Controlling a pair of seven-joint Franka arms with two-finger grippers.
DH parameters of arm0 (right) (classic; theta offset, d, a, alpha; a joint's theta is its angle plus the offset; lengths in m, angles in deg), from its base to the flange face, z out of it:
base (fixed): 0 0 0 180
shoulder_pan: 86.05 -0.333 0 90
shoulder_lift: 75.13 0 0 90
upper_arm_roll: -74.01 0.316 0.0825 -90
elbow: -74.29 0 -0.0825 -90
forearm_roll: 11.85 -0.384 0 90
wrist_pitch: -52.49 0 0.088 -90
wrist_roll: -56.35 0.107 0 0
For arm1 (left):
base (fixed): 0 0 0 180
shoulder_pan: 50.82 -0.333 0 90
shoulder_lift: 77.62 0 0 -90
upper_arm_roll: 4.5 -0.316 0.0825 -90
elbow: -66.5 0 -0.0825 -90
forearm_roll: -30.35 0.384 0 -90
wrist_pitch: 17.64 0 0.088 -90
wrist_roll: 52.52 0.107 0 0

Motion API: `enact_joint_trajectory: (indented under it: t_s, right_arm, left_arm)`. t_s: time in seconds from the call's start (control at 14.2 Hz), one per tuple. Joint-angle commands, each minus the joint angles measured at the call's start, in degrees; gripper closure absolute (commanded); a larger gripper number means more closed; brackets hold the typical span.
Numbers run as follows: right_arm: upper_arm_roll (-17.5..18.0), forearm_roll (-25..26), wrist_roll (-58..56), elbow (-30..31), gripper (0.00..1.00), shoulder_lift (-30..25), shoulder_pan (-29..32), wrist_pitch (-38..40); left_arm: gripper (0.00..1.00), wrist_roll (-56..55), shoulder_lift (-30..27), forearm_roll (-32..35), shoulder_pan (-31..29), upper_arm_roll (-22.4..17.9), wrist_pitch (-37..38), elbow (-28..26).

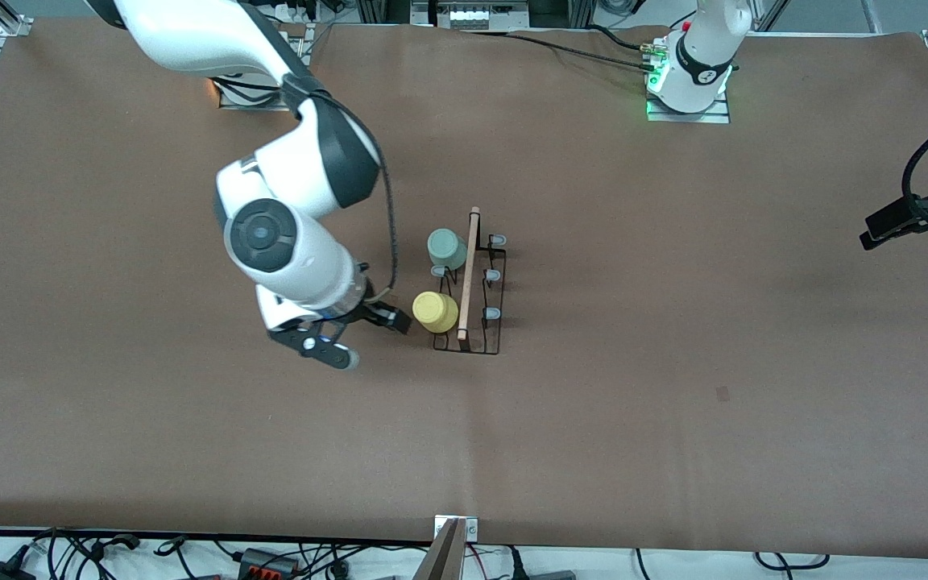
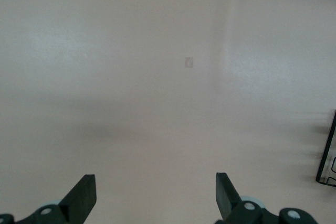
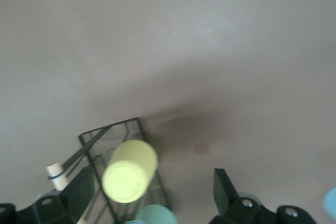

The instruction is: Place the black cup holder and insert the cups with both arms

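Note:
The black cup holder (image 1: pixel 480 322) stands mid-table with its wooden rod handle (image 1: pixel 468 274) along the top. A mint green cup (image 1: pixel 446 249) and a yellow cup (image 1: pixel 435 312) sit upturned on its prongs on the side toward the right arm's end. My right gripper (image 1: pixel 359 338) is open and empty just beside the yellow cup. In the right wrist view the yellow cup (image 3: pixel 129 170), the mint cup (image 3: pixel 156 215) and the holder (image 3: pixel 113 129) show between the gripper's (image 3: pixel 153 182) fingers. A light blue shape (image 3: pixel 329 203) shows at that view's edge. My left gripper (image 1: pixel 887 228) waits open.
Brown paper covers the table (image 1: pixel 673 362), with a small darker mark (image 1: pixel 722 393) on it. The left wrist view shows bare table under the left gripper (image 2: pixel 155 182) and one corner of the holder (image 2: pixel 326 156). Cables lie along the table's near edge.

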Motion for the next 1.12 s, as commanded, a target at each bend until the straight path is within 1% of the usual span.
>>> enact_joint_trajectory:
  t_s: [0.0, 0.14, 0.35, 0.49, 0.56, 0.7, 0.84, 0.91, 1.05]
  right_arm:
    - [-0.4, 0.6, -12.1, 0.7, 0.00, -3.3, 5.7, 4.5]
    - [-0.3, 0.6, -19.3, 0.7, 0.00, -5.1, 10.4, 6.8]
    - [-0.5, 0.8, -26.7, 0.7, 0.00, -7.3, 15.1, 10.3]
    - [-1.7, 1.7, -31.9, 2.2, 0.00, -10.8, 17.3, 10.7]
    - [-2.1, 1.9, -34.2, 4.9, 0.00, -13.3, 18.7, 10.6]
    - [-2.1, 1.8, -39.6, 12.9, 0.00, -19.4, 23.4, 9.6]
    - [-2.1, 2.0, -45.8, 18.6, 0.00, -24.0, 25.9, 7.8]
    - [-2.1, 2.0, -46.8, 20.0, 0.00, -25.6, 27.0, 7.6]
    - [-2.2, 2.7, -47.9, 20.4, 0.00, -27.2, 27.7, 8.3]
  left_arm:
    - [0.00, 1.1, -0.2, -0.4, -0.3, 0.0, 0.2, -0.1]
    - [0.00, 1.1, -0.2, -0.4, -0.4, 0.0, 0.2, -0.1]
    - [0.00, 1.1, -0.1, -0.4, -0.4, 0.0, 0.2, -0.1]
    - [0.00, 1.2, -0.1, -0.4, -0.4, -0.1, 0.2, -0.1]
    - [0.00, 1.2, -0.1, -0.4, -0.4, -0.1, 0.2, -0.1]
    - [0.00, 1.1, -0.1, -0.4, -0.4, -0.1, 0.2, -0.1]
    - [0.00, 1.1, -0.1, -0.4, -0.4, -0.1, 0.2, -0.1]
    - [0.00, 1.1, -0.1, -0.4, -0.4, -0.1, 0.2, -0.1]
    - [0.00, 1.1, -0.1, -0.4, -0.4, -0.1, 0.2, -0.1]
